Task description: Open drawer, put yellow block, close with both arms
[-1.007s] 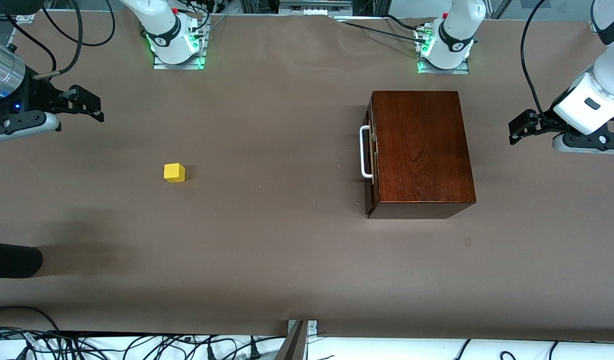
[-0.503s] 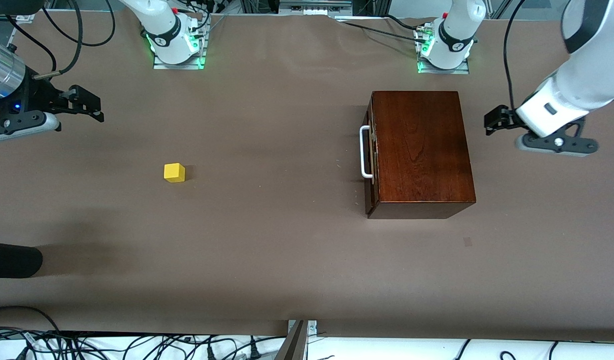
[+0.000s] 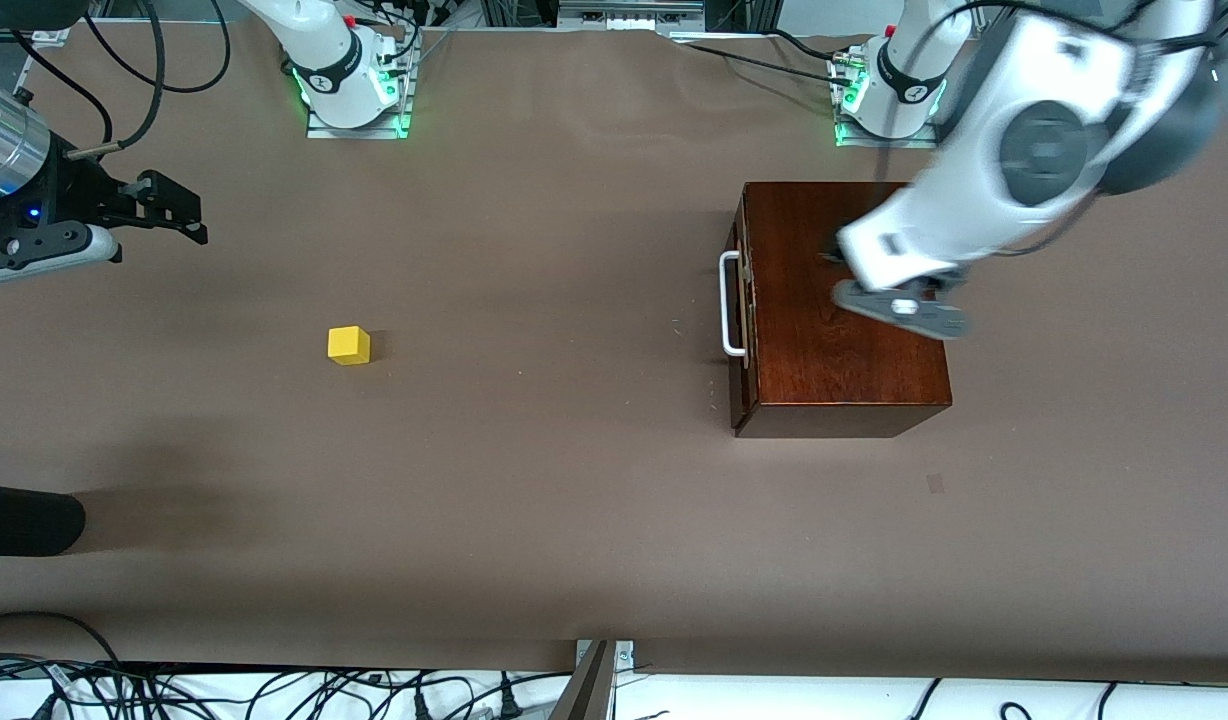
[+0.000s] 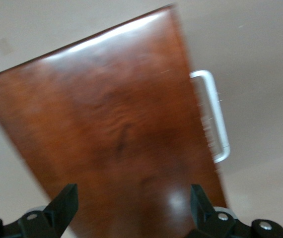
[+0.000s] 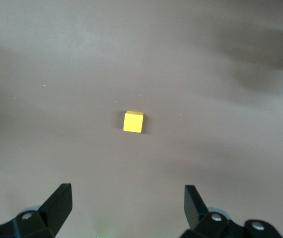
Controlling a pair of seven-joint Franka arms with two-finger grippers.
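Surface point(image 3: 574, 520): brown covering, carrying every item below.

Left arm point(image 3: 1024, 180): a second ago it hung off the box's end toward the left arm's base side of the surface; it has since swung in and is now above the box lid, blurred by motion. This reads as the opening approach toward the handle.

Box point(image 3: 844, 300): glossy dark mahogany case, the landmark for this entry, standing on the surface at the left arm's end.

Drawer point(image 3: 740, 310): fully shut inside the box, its dark front facing the right arm's end of the surface. Opening has not begun.

Left pincer point(image 4: 134, 206): over the box lid, fingers spread wide in the left wrist view, holding nothing.

Right pincer point(image 5: 126, 203): well apart from the box, hovering at the right arm's end of the surface, unmoved over the last second. Fingers wide apart, empty. This arm waits.

Handle point(image 3: 731, 304): white loop on the drawer front, untouched.

Yellow block point(image 3: 349, 345): on the bare surface, well apart from the box toward the right arm's end, a little nearer the front camera than the box's middle. Unmoved, and centred in the right wrist view.
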